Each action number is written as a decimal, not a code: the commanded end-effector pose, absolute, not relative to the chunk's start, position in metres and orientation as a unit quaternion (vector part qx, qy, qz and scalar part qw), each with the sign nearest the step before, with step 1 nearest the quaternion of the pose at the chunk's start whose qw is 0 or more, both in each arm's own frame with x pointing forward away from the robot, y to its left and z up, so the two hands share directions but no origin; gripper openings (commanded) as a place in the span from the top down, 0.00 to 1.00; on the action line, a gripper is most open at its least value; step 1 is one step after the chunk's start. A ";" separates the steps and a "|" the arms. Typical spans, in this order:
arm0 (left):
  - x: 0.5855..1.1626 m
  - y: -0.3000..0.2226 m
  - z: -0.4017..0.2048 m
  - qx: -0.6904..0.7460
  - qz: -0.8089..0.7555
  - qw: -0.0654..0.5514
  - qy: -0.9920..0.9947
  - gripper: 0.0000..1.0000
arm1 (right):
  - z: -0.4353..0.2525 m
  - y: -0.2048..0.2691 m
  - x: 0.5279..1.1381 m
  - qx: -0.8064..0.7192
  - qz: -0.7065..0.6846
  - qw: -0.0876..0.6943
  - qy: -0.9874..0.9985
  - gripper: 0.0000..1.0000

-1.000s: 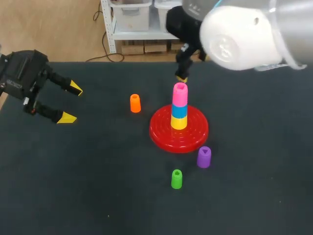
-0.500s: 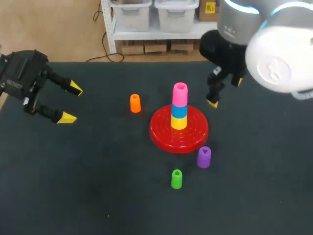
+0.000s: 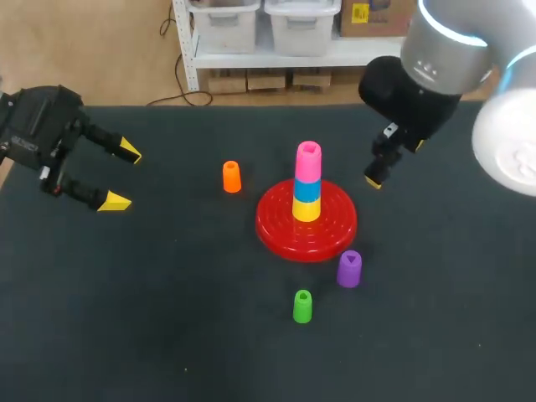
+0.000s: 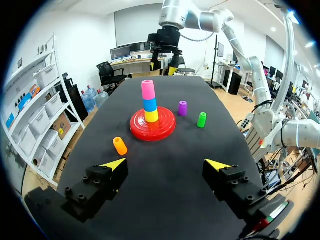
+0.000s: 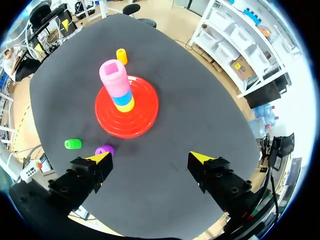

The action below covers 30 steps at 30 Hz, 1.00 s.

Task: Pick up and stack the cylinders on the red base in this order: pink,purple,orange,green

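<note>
Altogether six cylinders and one red base stand on the dark table. Three of the cylinders are stacked at the middle of the base: a yellow cylinder at the bottom, a blue cylinder on it, and the pink cylinder on top, its open square mouth facing up. The stack's long axis is vertical and looks straight. The other three stand singly on the table, each upright with its long axis vertical and its hole upward: the orange cylinder to the left of the base and apart from it, the purple cylinder just beside the base's near right rim, and the green cylinder nearer the camera, close to the purple one but not touching it. Of the two grippers, the left gripper hangs over the table's far left, well apart from everything, fingers spread wide and holding nothing. The right gripper hangs to the right of the stack, fingers likewise wide and empty.
</note>
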<state>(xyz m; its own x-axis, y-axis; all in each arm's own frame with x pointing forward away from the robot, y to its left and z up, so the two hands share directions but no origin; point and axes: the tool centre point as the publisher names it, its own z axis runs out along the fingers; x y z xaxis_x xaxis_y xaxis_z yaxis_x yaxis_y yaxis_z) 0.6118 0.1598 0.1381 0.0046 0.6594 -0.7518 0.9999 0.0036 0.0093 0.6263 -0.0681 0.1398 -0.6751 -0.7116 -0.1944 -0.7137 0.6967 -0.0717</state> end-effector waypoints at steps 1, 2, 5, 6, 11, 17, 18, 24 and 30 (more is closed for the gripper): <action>0.611 0.161 0.137 0.644 -0.288 0.298 0.643 0.00 | 0.124 -0.057 0.615 -0.415 0.005 0.087 0.906 0.00; 0.611 0.161 0.137 0.644 -0.288 0.298 0.643 0.00 | 0.118 -0.053 0.612 -0.417 0.002 0.084 0.905 0.00; 0.611 0.161 0.137 0.644 -0.288 0.298 0.643 0.00 | 0.106 -0.048 0.603 -0.422 0.009 0.073 0.904 0.00; 0.611 0.161 0.137 0.644 -0.288 0.298 0.643 0.00 | 0.103 -0.047 0.601 -0.423 0.017 0.068 0.903 0.00; 0.611 0.161 0.137 0.644 -0.288 0.298 0.643 0.00 | 0.090 -0.042 0.592 -0.433 0.025 0.050 0.900 0.00; 0.611 0.161 0.137 0.644 -0.288 0.298 0.643 0.00 | 0.074 -0.037 0.583 -0.445 0.039 0.021 0.894 0.00; 0.611 0.161 0.137 0.644 -0.288 0.298 0.643 0.00 | 0.071 -0.036 0.582 -0.446 0.042 0.016 0.894 0.00; 0.611 0.161 0.137 0.644 -0.288 0.298 0.643 0.00 | 0.061 -0.027 0.572 -0.457 0.056 -0.002 0.888 0.00; 0.611 0.161 0.137 0.644 -0.288 0.298 0.643 0.00 | 0.055 -0.025 0.564 -0.457 0.057 -0.011 0.888 0.00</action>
<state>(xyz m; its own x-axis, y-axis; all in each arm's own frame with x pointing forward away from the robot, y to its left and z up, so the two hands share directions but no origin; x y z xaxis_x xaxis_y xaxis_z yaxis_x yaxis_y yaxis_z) 0.6118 0.1598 0.1381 0.0046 0.6594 -0.7517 0.9999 0.0037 0.0093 0.5641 -0.0263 0.0564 -0.5822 -0.8123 -0.0335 -0.8100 0.5761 0.1093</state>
